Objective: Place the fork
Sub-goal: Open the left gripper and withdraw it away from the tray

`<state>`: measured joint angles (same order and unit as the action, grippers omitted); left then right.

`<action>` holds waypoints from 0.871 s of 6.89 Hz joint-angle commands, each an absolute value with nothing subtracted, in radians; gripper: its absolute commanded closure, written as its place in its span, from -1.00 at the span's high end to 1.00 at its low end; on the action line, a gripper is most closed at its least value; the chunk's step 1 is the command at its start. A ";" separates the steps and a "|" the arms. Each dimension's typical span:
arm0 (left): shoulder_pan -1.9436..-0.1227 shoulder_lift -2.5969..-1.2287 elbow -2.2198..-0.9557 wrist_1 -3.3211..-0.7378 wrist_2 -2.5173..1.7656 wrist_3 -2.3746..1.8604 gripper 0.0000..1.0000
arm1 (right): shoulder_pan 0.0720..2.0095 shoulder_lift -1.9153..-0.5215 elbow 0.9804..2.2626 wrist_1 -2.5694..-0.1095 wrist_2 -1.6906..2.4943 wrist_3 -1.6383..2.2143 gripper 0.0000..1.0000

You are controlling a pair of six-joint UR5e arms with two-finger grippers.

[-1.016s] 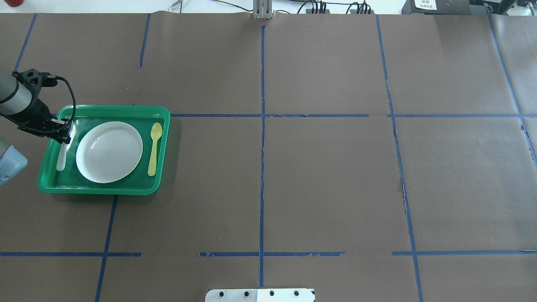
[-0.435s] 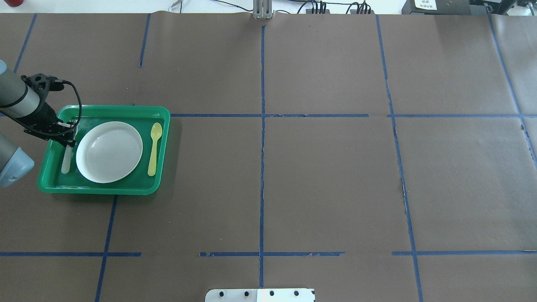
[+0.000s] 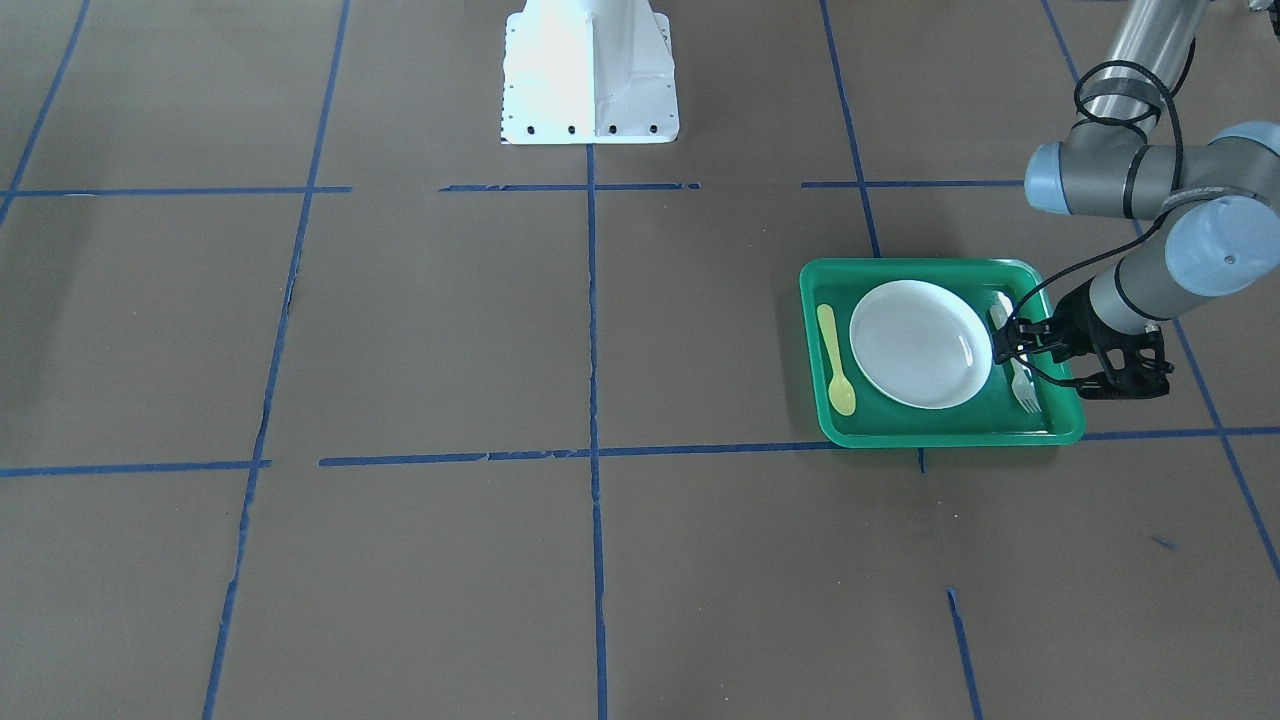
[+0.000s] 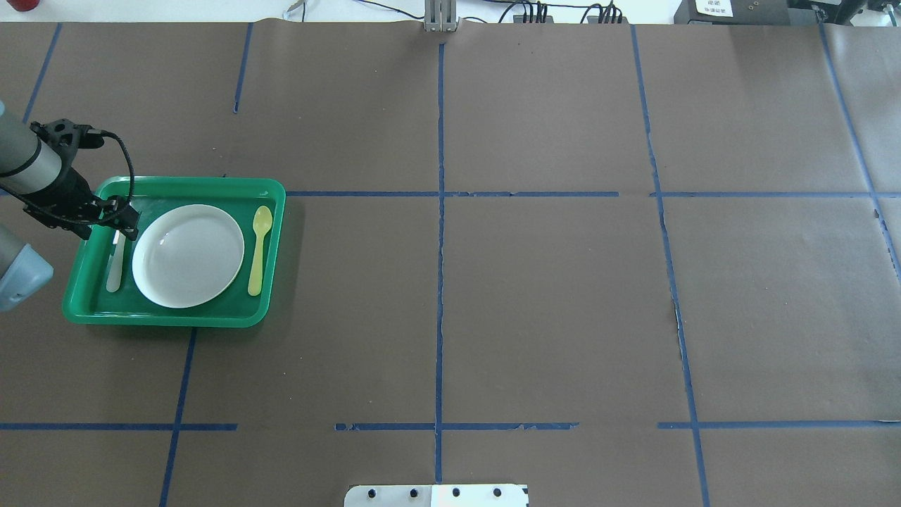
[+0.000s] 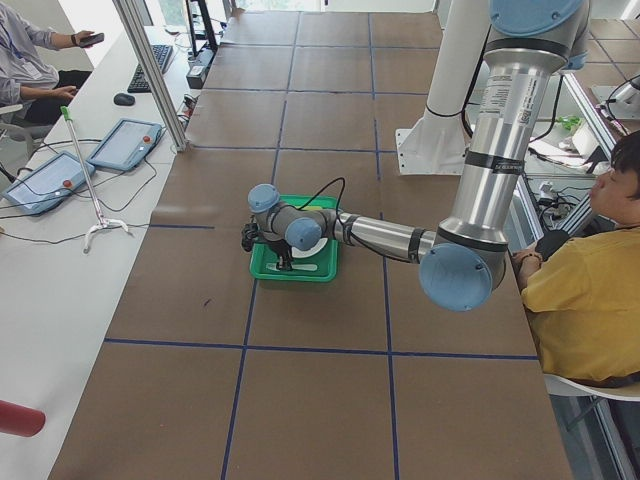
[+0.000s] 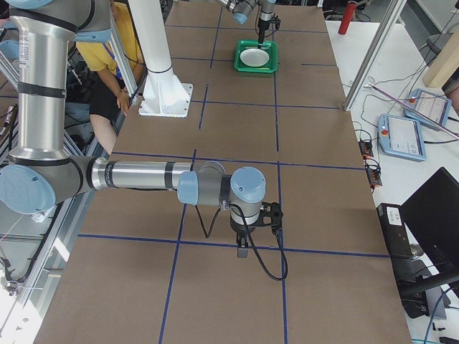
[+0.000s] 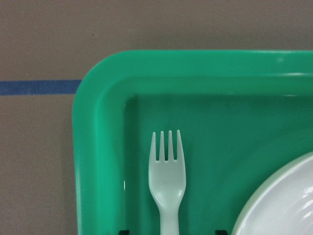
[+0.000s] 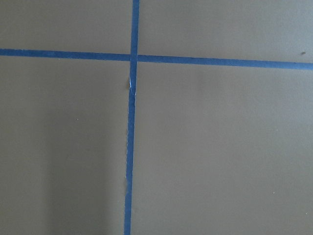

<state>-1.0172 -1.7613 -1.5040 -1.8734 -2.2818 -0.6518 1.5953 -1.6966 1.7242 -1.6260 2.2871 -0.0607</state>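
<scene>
The fork (image 7: 167, 186) is lying flat in the tray (image 4: 211, 184), left of the plate (image 4: 188, 255); the left hand (image 4: 125, 220) is hovering spread astride its neck. Seemingly light, stiff, slippery plastic, best pinched mid-handle.

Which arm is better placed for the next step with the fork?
Left. The left gripper is open over the fork, which lies in the tray beside the plate. The right gripper hangs over bare table at the far end, well away.
</scene>
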 commanded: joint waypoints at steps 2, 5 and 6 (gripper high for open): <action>-1.171 -1.732 -1.566 -1.861 -2.281 -0.475 0.66 | 1.595 -1.697 1.724 -1.626 2.287 -0.061 1.00; -1.413 -1.600 -1.589 -1.842 -2.292 -0.133 0.75 | 1.595 -1.697 1.724 -1.626 2.287 -0.061 1.00; -1.501 -1.595 -1.572 -1.797 -2.293 -0.029 0.75 | 1.595 -1.697 1.724 -1.626 2.287 -0.061 1.00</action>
